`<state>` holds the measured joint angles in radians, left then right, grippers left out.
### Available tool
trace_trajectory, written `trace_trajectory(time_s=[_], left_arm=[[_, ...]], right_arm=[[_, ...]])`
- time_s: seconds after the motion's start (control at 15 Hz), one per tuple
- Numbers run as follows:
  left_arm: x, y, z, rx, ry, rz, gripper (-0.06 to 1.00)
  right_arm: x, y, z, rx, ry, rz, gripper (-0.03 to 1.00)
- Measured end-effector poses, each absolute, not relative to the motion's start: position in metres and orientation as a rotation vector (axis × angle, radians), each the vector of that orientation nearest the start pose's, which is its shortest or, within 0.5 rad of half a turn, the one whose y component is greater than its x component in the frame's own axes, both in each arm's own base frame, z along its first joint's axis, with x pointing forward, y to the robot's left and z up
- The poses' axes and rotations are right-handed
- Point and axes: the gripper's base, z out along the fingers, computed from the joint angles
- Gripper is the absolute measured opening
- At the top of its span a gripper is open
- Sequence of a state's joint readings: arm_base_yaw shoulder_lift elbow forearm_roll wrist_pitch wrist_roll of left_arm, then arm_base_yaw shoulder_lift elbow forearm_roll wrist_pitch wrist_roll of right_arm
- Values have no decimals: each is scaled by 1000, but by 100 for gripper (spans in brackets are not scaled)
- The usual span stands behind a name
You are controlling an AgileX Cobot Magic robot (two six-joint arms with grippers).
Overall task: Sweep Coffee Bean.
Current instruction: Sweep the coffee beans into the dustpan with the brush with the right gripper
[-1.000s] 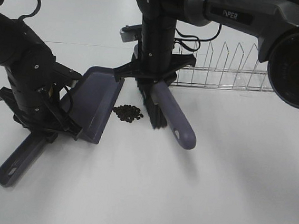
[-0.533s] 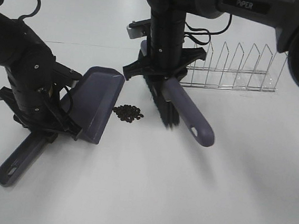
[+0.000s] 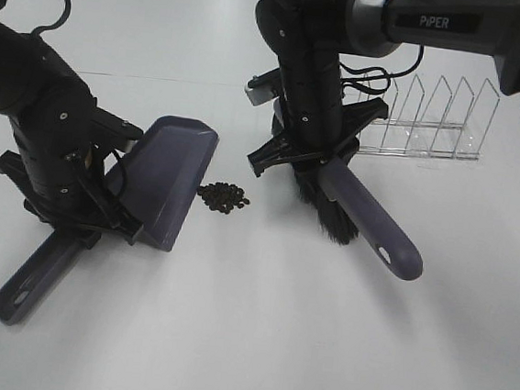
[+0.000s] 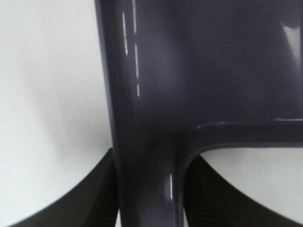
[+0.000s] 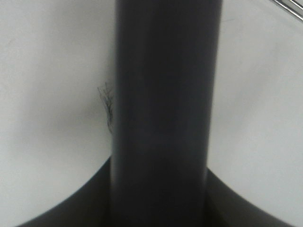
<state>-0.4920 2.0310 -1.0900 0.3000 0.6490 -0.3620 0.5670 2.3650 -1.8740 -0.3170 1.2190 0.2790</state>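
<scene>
A small pile of dark coffee beans [image 3: 223,196] lies on the white table. Just left of it the purple dustpan [image 3: 172,173] rests with its open edge toward the pile. My left gripper [image 3: 82,204] is shut on the dustpan's handle; the left wrist view is filled by the dustpan [image 4: 189,85] between the black fingers [image 4: 102,189]. My right gripper [image 3: 322,169] is shut on the purple brush [image 3: 368,224], whose black bristles [image 3: 331,222] stand right of the beans, apart from them. The brush handle [image 5: 163,104] fills the right wrist view.
A wire dish rack [image 3: 424,119] stands at the back right, behind the right arm. The dustpan's long handle [image 3: 36,275] points toward the front left. The table [image 3: 255,342] is bare white in front.
The right arm has carried the brush to the right and forward, away from the beans. The dustpan, the left arm and the bean pile have stayed where they were.
</scene>
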Motion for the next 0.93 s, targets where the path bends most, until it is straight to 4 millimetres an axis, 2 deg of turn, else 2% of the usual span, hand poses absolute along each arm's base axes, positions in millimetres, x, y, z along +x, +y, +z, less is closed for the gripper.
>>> trace_trajectory(time_s=[0.13,0.47,0.6,0.8,0.93], left_arm=[[316,-151,95,541,2945,216,35],[316,-151,95,541,2944,216,35],[316,-151,95,541,2944,216,35],[316,-151,95,541,2944,216,35],[316,-151,95,543,2944,216,35]], right_arm=[[404,231,125,-588,3004,-390,28],[408,253,105,-468,3119,-135,28],[410,268,104,-400,3155,57,28],[407,279,92,-330,3216,238,28],[409,291,93,-242,3176,433,28]])
